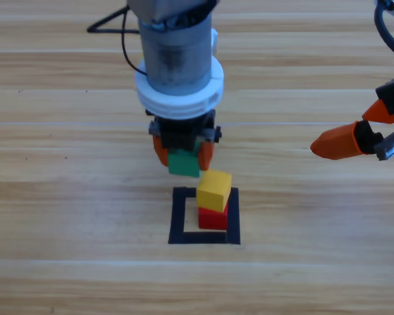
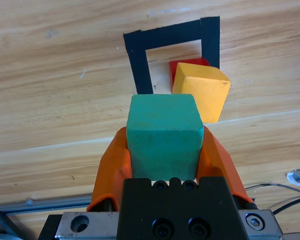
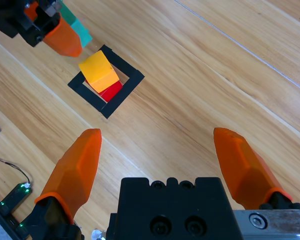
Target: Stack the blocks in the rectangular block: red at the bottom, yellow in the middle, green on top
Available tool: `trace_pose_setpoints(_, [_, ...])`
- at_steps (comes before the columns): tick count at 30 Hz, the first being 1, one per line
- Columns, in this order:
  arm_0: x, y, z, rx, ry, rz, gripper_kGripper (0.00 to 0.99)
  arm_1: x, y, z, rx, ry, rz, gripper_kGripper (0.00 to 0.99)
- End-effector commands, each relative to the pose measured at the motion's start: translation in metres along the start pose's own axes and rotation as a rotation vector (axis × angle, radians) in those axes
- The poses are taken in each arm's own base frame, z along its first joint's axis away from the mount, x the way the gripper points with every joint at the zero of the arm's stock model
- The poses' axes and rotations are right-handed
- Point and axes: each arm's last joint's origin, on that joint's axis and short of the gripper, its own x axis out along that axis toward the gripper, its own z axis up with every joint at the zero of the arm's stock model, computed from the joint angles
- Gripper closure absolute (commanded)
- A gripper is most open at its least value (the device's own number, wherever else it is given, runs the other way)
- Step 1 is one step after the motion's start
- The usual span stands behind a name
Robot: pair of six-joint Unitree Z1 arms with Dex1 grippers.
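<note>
Green (image 1: 183, 163) is pinched between the left gripper's (image 1: 183, 152) jaws, held above the table at about ten o'clock from the stack, ready to go on top. Yellow (image 1: 214, 189) sits skewed on red (image 1: 213, 217) inside the tape square (image 1: 178, 216), toward its three o'clock side. Right gripper (image 1: 374, 134) waits at three o'clock, jaws spread, out of the way.

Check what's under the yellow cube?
The red cube sits under the yellow cube, inside the tape square. Its top face is covered. The green cube is in the left gripper.
</note>
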Motion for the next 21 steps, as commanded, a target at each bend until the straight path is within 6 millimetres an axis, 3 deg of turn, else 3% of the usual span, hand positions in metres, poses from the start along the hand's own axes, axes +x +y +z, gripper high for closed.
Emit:
trace_pose_setpoints(1, [0.0227,-0.0113,-0.0049,-0.004,0.069,0.022,0.962,0.0167,-0.0069,-0.0087,0.006,0.065,-0.021,0.002])
trace_pose_setpoints(21, [0.0276,-0.0192,0.0005,-0.074,0.08,-0.006,0.962,0.0177,-0.0069,-0.0089,0.006,0.069,-0.02,0.002])
